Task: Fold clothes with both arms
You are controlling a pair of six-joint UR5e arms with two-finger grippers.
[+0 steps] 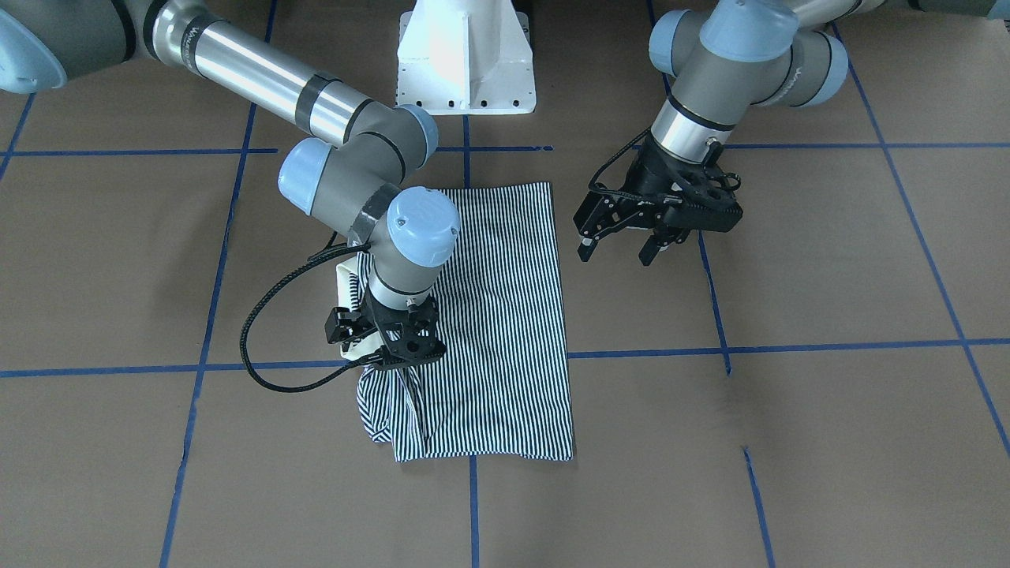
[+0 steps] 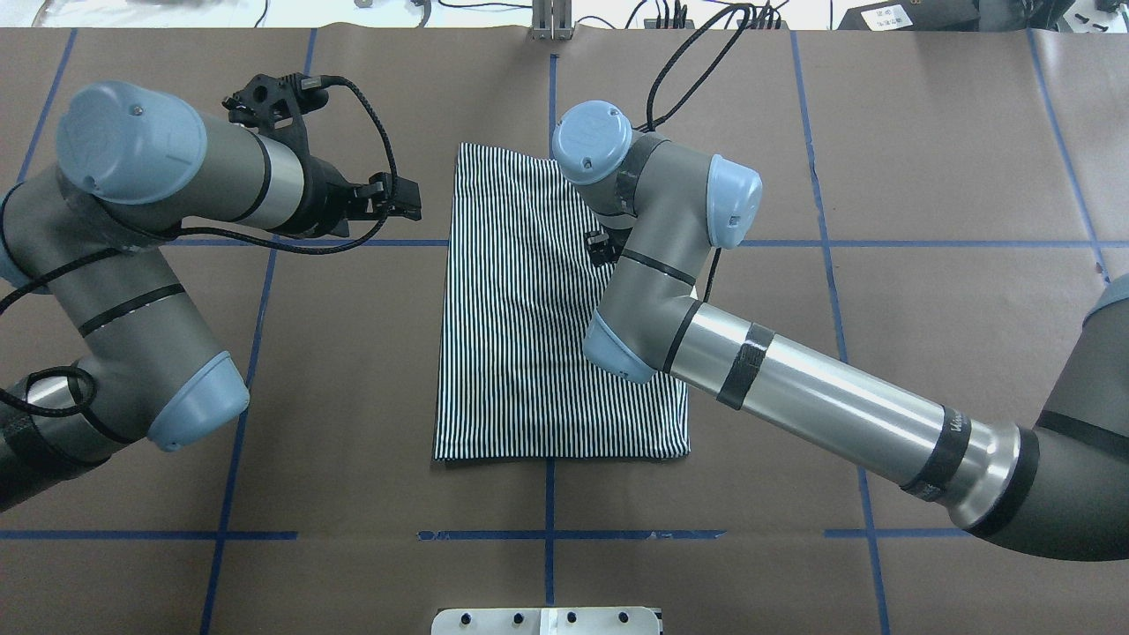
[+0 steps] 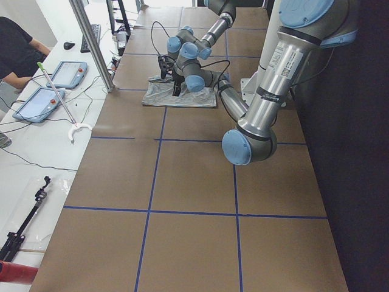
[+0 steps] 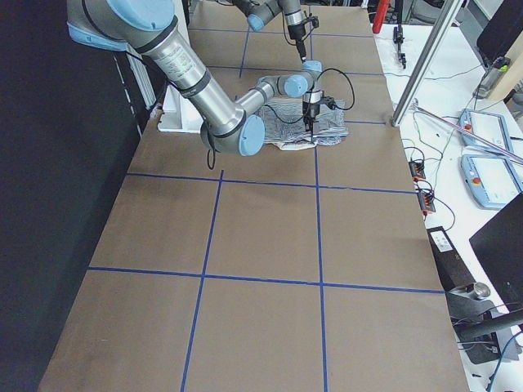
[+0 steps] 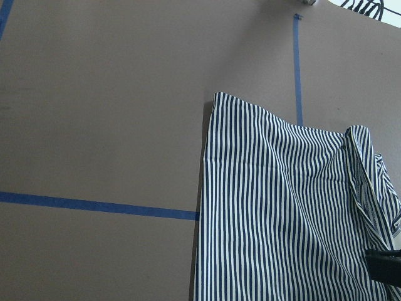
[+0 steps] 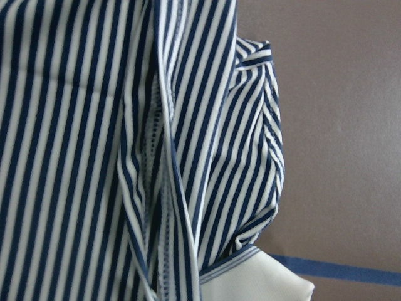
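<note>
Brown surface, gridded with blue tape [image 1: 789, 347]: this is the desk [image 1: 828, 276]. The shirt [image 1: 505, 315] lies at its centre, just in front of the white pedestal [image 1: 465, 63].

**Shirt.** It is folded into a long striped rectangle and lies flat over most of its area. The edge on the robot's right side is not flat. A sleeve [image 1: 371, 410] bunches out at the corner far from the pedestal, and a cream collar [image 6: 263, 285] shows at that same edge in the right wrist view.

**Right arm.** It reaches across the shirt from the robot's right.
- The right tool [image 1: 398, 359] points down at a slight tilt onto the bunched edge.
- A raised ridge of cloth runs up beneath the tool. The right wrist view shows this ridge close up.
- The tool's own body hides its fingers, so I cannot tell whether they are apart or clamped on the cloth.

**Left arm.** It stands off the opposite long edge.
- The left tool [image 1: 616, 256] hangs above bare desk, just beside the shirt and not touching it.
- Its fingers are spread apart and hold nothing.
- The left wrist view looks down on the shirt's flat near corner and on a tape line.
</note>
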